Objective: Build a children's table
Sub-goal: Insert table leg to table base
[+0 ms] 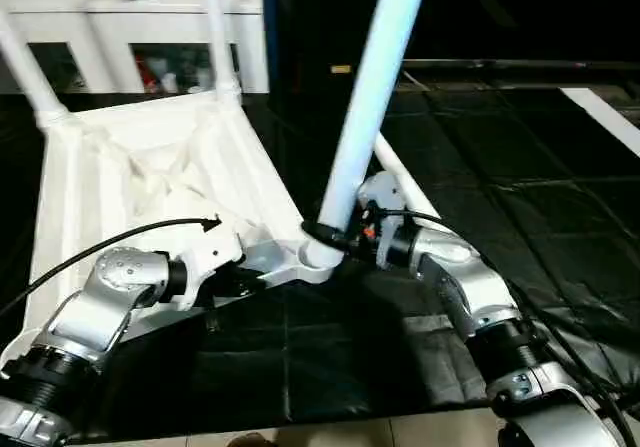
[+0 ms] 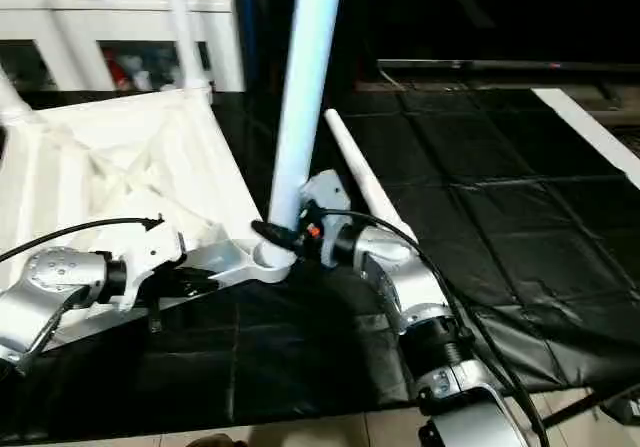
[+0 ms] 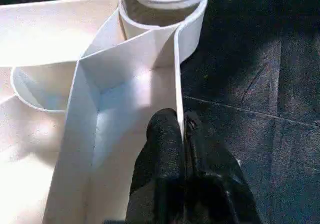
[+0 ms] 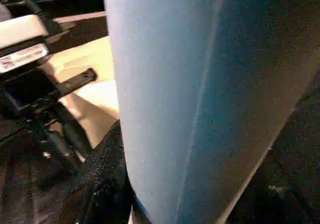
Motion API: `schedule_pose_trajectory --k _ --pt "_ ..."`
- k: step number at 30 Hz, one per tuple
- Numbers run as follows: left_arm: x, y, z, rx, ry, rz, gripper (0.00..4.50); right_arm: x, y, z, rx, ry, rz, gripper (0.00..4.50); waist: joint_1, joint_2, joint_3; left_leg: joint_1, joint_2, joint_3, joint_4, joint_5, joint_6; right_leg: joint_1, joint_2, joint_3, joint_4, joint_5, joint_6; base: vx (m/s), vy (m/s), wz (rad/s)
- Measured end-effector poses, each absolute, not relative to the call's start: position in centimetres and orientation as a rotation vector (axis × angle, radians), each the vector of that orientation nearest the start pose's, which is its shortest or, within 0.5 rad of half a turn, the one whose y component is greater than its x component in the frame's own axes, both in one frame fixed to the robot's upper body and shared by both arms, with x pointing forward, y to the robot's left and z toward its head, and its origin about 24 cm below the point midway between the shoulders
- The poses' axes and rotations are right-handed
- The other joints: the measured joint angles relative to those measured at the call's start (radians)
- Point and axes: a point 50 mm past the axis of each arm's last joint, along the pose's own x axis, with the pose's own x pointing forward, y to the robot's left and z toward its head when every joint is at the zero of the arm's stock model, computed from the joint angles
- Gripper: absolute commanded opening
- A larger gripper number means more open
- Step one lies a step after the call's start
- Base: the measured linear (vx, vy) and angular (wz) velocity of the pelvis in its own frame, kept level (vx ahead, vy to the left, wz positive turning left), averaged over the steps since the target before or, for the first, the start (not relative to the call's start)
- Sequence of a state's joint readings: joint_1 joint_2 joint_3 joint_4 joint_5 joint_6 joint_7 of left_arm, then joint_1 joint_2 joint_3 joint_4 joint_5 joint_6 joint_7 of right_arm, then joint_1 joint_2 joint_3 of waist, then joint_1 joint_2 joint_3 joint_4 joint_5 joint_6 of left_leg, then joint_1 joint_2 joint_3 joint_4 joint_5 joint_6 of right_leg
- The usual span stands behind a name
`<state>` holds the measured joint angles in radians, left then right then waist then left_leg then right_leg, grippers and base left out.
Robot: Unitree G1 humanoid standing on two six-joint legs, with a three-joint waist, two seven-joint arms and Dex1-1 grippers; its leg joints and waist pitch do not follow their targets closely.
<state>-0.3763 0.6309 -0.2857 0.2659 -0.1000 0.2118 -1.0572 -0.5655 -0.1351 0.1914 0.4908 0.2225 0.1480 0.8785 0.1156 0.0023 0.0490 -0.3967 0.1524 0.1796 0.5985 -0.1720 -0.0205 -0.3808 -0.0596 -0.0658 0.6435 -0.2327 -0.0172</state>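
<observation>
The scene is dim, with dark surroundings. Light falls from above onto the white table top (image 1: 150, 167), which glares and loses rib detail. The upright leg (image 1: 370, 97) takes a pale blue cast. In the right wrist view that leg (image 4: 200, 103) is close and soft, shaded toward three o'clock. The black floor mat (image 1: 500, 187) shows faint sheen.
</observation>
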Motion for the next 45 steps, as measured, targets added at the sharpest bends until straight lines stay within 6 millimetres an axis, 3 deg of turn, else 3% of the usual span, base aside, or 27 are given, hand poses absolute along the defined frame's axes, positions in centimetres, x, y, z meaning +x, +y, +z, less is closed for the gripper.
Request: schedule_pose_trajectory --k 16,24,31,45 --pt "28.7 19.6 5.8 0.456 0.500 -1.154 0.00 33.2 -6.0 7.4 -0.016 0.177 1.153 1.91 -0.004 -0.007 -0.001 0.002 0.001 0.002 0.000 0.000 0.000 0.001 0.000 0.000 0.001 -0.001 -0.001 0.000 0.000 0.00" --pt "29.0 19.8 5.8 0.460 0.497 -1.165 0.00 33.2 -5.9 7.2 0.001 0.192 1.173 1.91 -0.001 -0.007 -0.001 0.002 0.002 0.002 0.000 0.000 0.000 0.001 0.000 0.000 0.001 -0.001 -0.001 0.000 0.000 0.00" --pt "29.2 19.7 5.6 0.464 0.502 -1.150 0.00 33.3 -5.8 6.7 0.044 0.196 1.164 1.91 -0.003 -0.008 0.000 0.011 0.002 0.002 -0.001 0.000 0.000 0.008 0.000 0.000 0.002 -0.002 0.000 0.000 0.000 0.00" --pt "29.1 19.8 5.7 0.460 0.505 -1.156 0.00 33.8 -5.9 6.2 0.093 0.201 1.140 1.90 -0.003 -0.009 0.000 0.011 0.003 0.003 -0.002 0.000 0.000 0.008 0.000 0.000 0.001 -0.002 0.000 0.000 0.000 0.00"
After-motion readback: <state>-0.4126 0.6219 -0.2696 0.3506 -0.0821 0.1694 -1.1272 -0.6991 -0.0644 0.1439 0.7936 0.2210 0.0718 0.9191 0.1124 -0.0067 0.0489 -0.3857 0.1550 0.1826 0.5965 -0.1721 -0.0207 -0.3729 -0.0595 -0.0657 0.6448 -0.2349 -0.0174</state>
